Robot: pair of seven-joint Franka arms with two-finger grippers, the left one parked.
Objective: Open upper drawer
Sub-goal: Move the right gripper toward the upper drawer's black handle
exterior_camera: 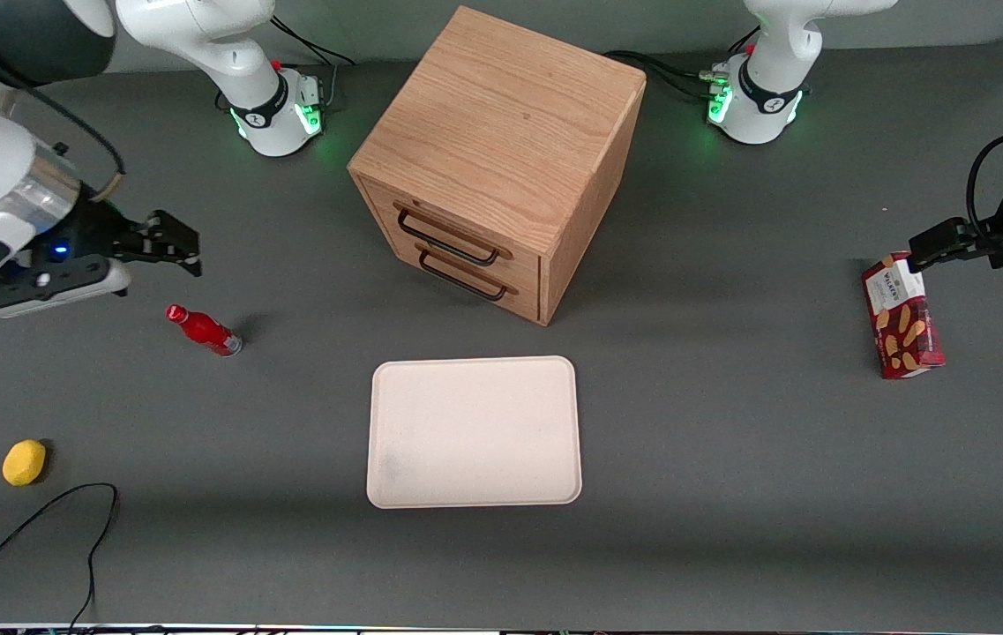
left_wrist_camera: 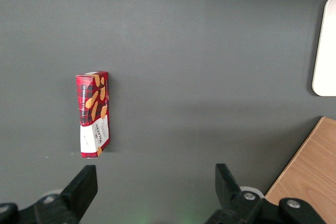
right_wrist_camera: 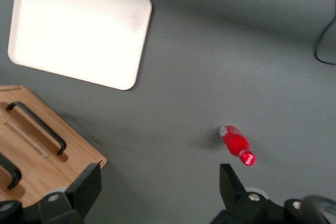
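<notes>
The light oak cabinet (exterior_camera: 501, 115) stands mid-table. Its upper drawer (exterior_camera: 382, 203) looks shut, flush with the front, its thin black bar handle (exterior_camera: 446, 240) just under the cabinet top. The lower drawer's handle (exterior_camera: 466, 278) sits below it. My gripper (exterior_camera: 192, 250) hovers above the table toward the working arm's end, well apart from the cabinet, open and empty. The right wrist view shows the gripper (right_wrist_camera: 159, 174) with bare table between its fingers. It also shows the cabinet front, the lower drawer's handle (right_wrist_camera: 37, 127) and part of the upper drawer's handle (right_wrist_camera: 10, 171).
A red bottle (exterior_camera: 204, 330) stands on the table under the gripper, nearer the front camera. A cream tray (exterior_camera: 473, 432) lies in front of the cabinet. A yellow lump (exterior_camera: 24, 462) and a black cable (exterior_camera: 42, 520) lie near the table's front edge. A red biscuit box (exterior_camera: 901, 316) lies toward the parked arm's end.
</notes>
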